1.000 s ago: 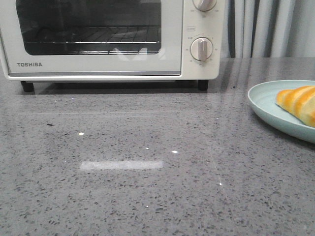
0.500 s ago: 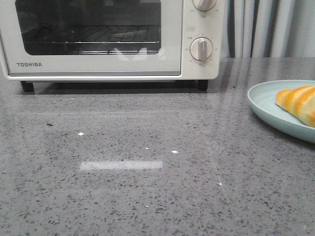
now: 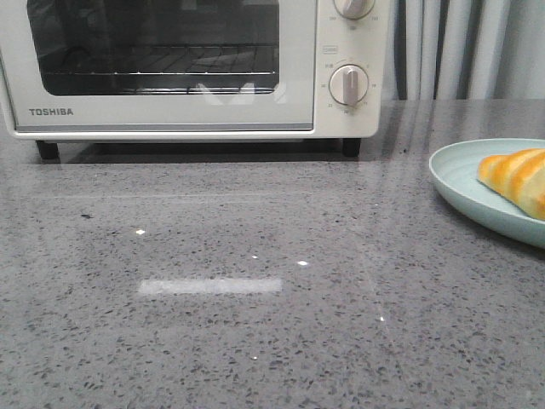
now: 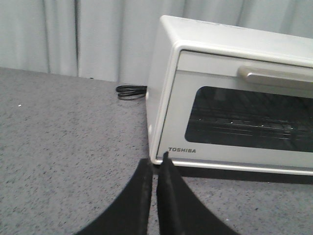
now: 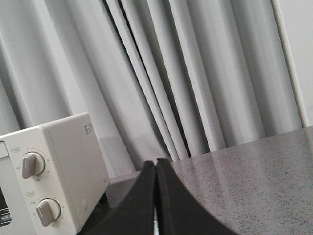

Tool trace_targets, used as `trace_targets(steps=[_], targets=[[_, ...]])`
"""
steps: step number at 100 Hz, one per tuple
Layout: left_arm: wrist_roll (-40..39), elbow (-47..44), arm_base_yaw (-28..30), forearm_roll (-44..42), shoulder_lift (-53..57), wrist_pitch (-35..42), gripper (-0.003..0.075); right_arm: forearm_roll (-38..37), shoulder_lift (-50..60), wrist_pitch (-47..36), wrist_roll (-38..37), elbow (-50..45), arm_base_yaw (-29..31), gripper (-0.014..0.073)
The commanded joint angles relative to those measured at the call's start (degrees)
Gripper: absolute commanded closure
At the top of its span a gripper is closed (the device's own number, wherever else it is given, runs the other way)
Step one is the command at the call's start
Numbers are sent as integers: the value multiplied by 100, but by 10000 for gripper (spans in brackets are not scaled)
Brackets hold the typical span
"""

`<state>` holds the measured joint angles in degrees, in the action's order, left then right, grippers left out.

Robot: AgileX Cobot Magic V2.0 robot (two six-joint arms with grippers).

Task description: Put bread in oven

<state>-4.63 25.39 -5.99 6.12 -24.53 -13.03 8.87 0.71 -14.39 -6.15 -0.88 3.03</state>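
The cream-white oven (image 3: pixel 196 68) stands at the back of the grey table with its glass door closed and a wire rack visible inside. The bread (image 3: pixel 518 179), golden-orange with pale stripes, lies on a light blue plate (image 3: pixel 464 183) at the right edge of the front view. Neither gripper shows in the front view. In the left wrist view my left gripper (image 4: pixel 155 164) is shut and empty, near the lower left corner of the oven (image 4: pixel 234 93). My right gripper (image 5: pixel 156 162) is shut and empty, pointing at the curtain beside the oven's dial side (image 5: pixel 49 171).
Grey curtains (image 3: pixel 468 47) hang behind the table. A black cable (image 4: pixel 129 91) lies coiled on the tabletop behind the oven's left side. The oven has a metal door handle (image 4: pixel 276 77) and two round dials (image 3: pixel 349 85) on its right panel.
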Motion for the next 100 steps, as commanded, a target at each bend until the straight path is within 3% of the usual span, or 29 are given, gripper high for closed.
trace_targets(steps=[1, 14, 38, 100], targets=[[59, 439, -297, 13, -312, 367, 740, 0, 125, -360, -97, -23, -10, 666], [172, 666, -901, -20, -674, 579, 740, -47, 125, -346, -244, -23, -10, 648], [288, 784, -1838, -19, -1277, 1303, 740, -47, 125, -347, -350, -23, -10, 419], [297, 2039, -2024, -171, -2895, 1466, 740, -120, 125, -294, -411, 36, -10, 418]])
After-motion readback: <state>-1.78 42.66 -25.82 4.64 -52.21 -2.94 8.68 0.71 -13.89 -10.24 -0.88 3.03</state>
